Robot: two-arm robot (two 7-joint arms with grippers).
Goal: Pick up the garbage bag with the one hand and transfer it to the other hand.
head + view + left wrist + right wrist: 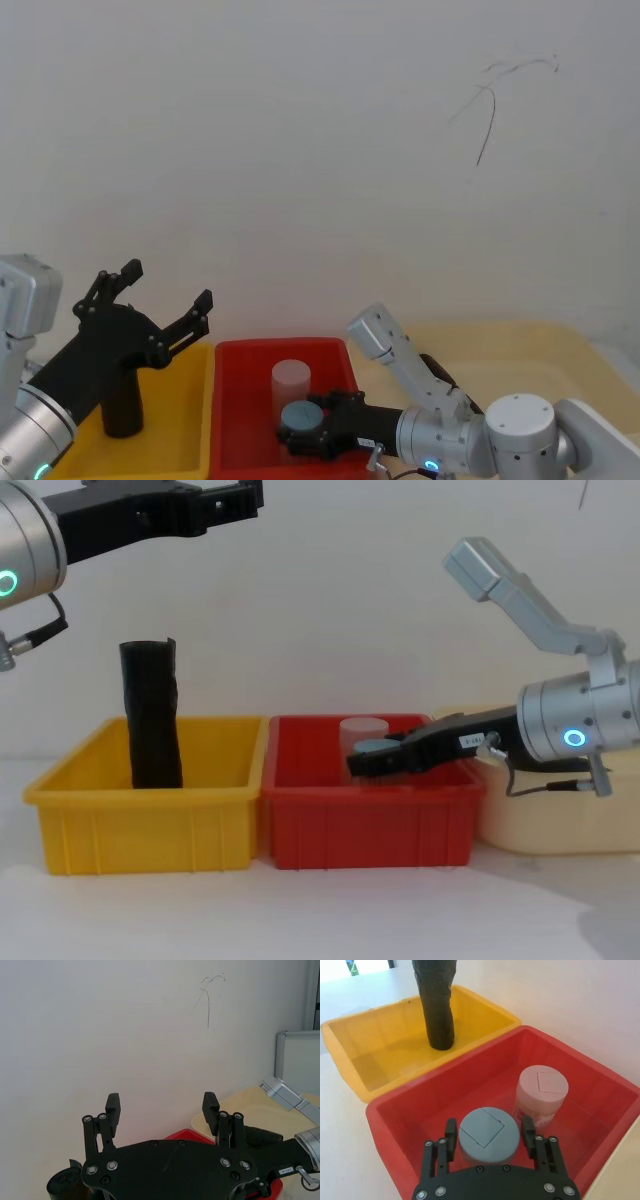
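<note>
Three bins stand side by side on the table: a yellow bin on the robot's left, a red bin in the middle and a cream bin on the right. The garbage bag stands almost upright in the yellow bin, leaning a little, and nothing touches it. The left gripper hangs in the air above the yellow bin with its jaws spread wide and empty, higher than the top of the roll. The right gripper is down inside the red bin, its fingers on both sides of a grey-capped jar; whether they press on it I cannot tell. A pink jar stands just beside it. I judge that the task is under way: the right gripper is already around the grey-capped jar, and the bag stands in the yellow bin.
</note>
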